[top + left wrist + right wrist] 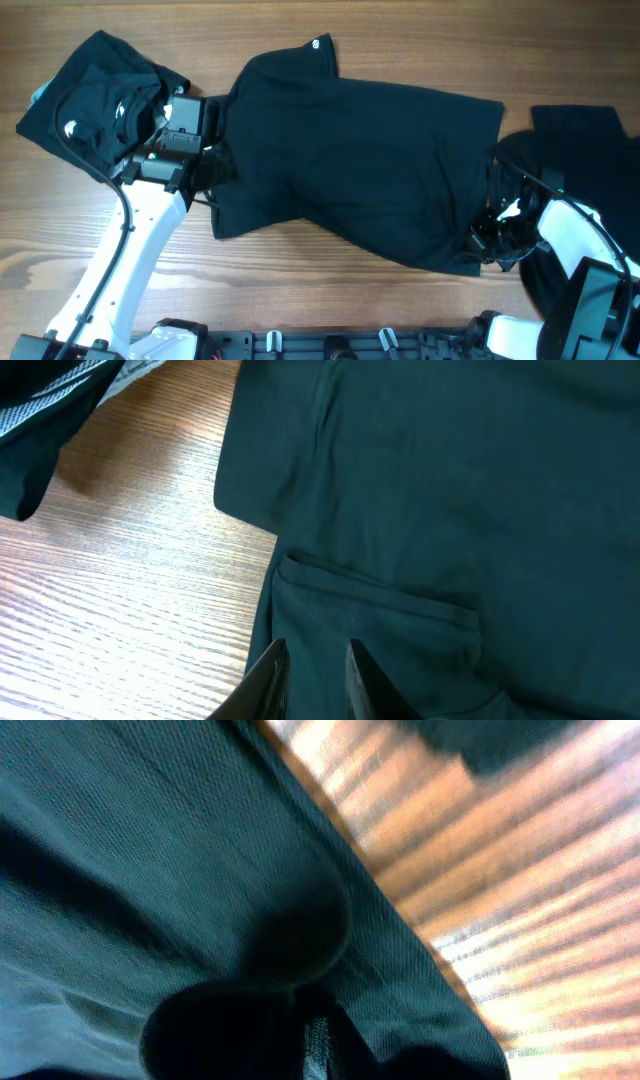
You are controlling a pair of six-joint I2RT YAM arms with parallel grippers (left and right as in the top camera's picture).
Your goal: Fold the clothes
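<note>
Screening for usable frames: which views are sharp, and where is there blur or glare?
Overhead: sharp, evenly lit, though the black T-shirt shows few folds. Left wrist: sharp, soft sheen on the table. Right wrist: heavily blurred, table streaked bright.

No word, number or brand can be read anywhere. The spread black T-shirt [360, 160] in the middle of the worktop [300, 285] bears a small white mark [318, 43] at its edge towards the worktop's far edge. The bunched black T-shirt [90, 85] at the far left corner shows white marks [70, 127]. All are too small to make out as letters or signs.
</note>
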